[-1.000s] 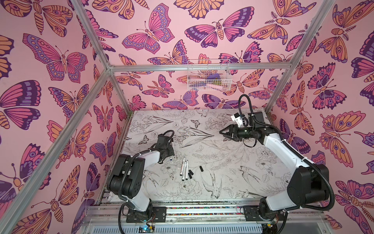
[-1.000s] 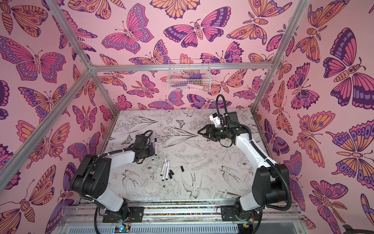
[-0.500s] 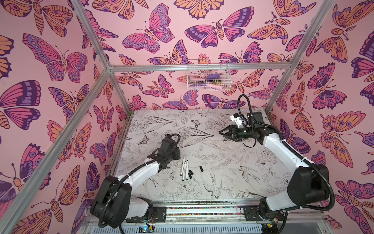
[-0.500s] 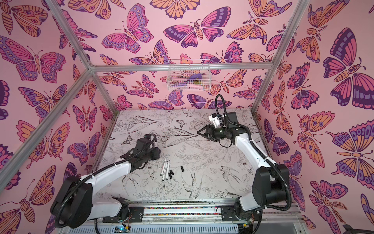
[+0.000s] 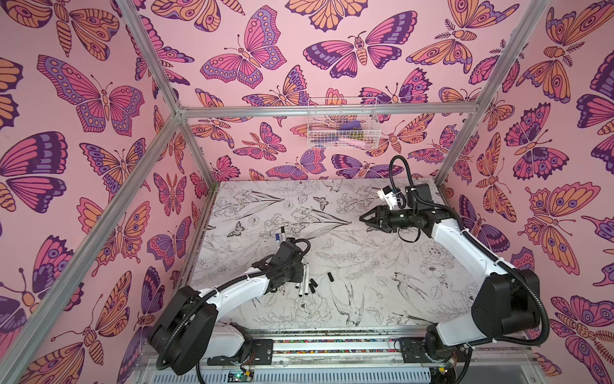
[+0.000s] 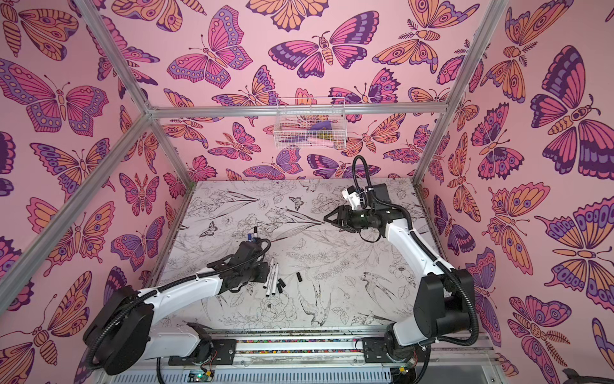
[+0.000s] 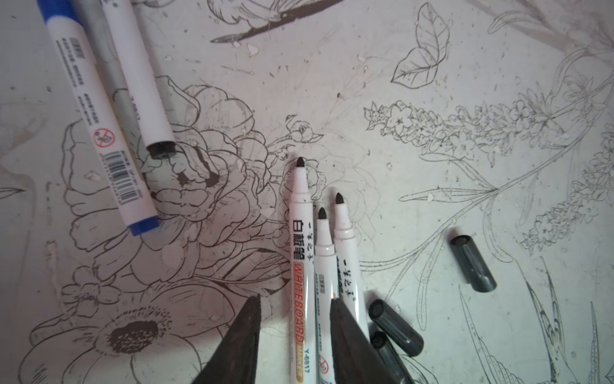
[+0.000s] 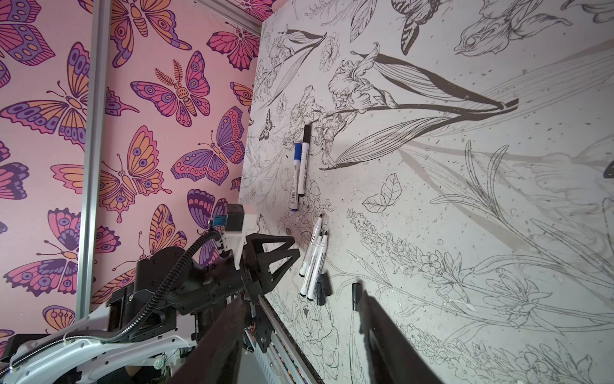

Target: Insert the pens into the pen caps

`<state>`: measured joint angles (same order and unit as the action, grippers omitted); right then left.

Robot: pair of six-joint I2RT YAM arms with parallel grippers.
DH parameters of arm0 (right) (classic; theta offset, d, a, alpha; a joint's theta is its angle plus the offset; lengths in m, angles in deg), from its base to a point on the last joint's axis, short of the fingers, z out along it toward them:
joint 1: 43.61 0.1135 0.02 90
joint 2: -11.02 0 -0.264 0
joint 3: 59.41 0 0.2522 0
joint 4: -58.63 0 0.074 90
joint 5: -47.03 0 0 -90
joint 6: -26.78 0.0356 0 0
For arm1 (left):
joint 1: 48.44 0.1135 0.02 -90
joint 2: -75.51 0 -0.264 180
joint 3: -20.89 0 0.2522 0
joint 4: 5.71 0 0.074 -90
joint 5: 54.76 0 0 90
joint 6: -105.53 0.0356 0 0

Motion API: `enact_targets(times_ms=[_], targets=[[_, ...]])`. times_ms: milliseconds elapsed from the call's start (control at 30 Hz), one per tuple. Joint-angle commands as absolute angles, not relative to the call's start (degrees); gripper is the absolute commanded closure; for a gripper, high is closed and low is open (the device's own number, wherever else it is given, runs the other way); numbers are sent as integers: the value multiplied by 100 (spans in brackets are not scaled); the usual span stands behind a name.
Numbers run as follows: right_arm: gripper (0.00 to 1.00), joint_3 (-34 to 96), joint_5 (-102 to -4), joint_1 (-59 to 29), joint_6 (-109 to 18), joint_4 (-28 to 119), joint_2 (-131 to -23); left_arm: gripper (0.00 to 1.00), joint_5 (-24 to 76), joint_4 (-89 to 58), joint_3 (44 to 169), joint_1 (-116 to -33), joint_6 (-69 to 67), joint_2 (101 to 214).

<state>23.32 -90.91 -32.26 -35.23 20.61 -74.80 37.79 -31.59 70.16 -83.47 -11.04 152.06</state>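
Observation:
Three uncapped white pens (image 5: 304,276) (image 6: 271,276) lie side by side mid-table, tips bare. My left gripper (image 7: 295,301) (image 5: 296,271) hovers over them, open; its fingers (image 7: 247,329) straddle the "WHITEBOARD" pen (image 7: 300,252), and one finger overlaps the neighbouring pen (image 7: 324,262). Two black pen caps (image 7: 395,327) (image 5: 312,286) lie beside the pens, a third cap (image 7: 473,262) (image 5: 330,276) a little apart. Two capped pens, one blue (image 7: 99,133) and one black-ended (image 7: 133,76), lie further back (image 5: 279,236). My right gripper (image 8: 300,297) (image 5: 363,220) is open and empty, raised at the back right.
The tabletop (image 5: 382,282) carries a black-and-white floral print. A white wire basket (image 5: 342,124) hangs on the back wall. Aluminium frame posts (image 5: 461,133) stand at the corners, and a rail (image 5: 332,345) runs along the table's front edge.
My left arm has shifted toward the table's front edge and now sits over the uncapped pens, leaving the two capped pens behind. The right arm has barely moved.

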Motion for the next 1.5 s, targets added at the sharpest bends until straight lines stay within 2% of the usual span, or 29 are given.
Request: enact_targets(times_ms=[0,400,533,667,833,900,1067,1200,1333,1467], targets=[[43,2488,-9034,-3192,-3694,1955,-7423,62,3678,-3388,6998,-8396,-935,15386],[43,2493,-9026,-3192,-3703,1942,-7419,65,3950,-3761,7154,-8421,-1114,15942],[44,2485,-9008,-3192,-3695,1946,-7421,78,4136,-4004,7187,-8423,-1314,16096],[43,2491,-8991,-3192,-3686,1945,-7421,83,4197,-4098,7262,-8424,-1342,16144],[43,2502,-9017,-3192,-3729,1907,-7367,100,4255,-4136,7602,-8419,-1143,16001],[44,2493,-9026,-3176,-3750,1894,-7321,100,4233,-4126,7859,-8421,-1026,15830],[43,2506,-9137,-2920,-3873,1942,-7256,100,3162,-3158,8260,-8426,-451,15289],[43,2624,-9258,-2402,-4009,1942,-7349,100,1950,-1482,8061,-8448,-537,15152],[44,2739,-9172,-2067,-3825,2146,-7473,100,1515,-746,8061,-8529,-714,15301],[45,2747,-9040,-1866,-3590,2504,-7601,100,1483,-526,8052,-8697,-552,15353]])
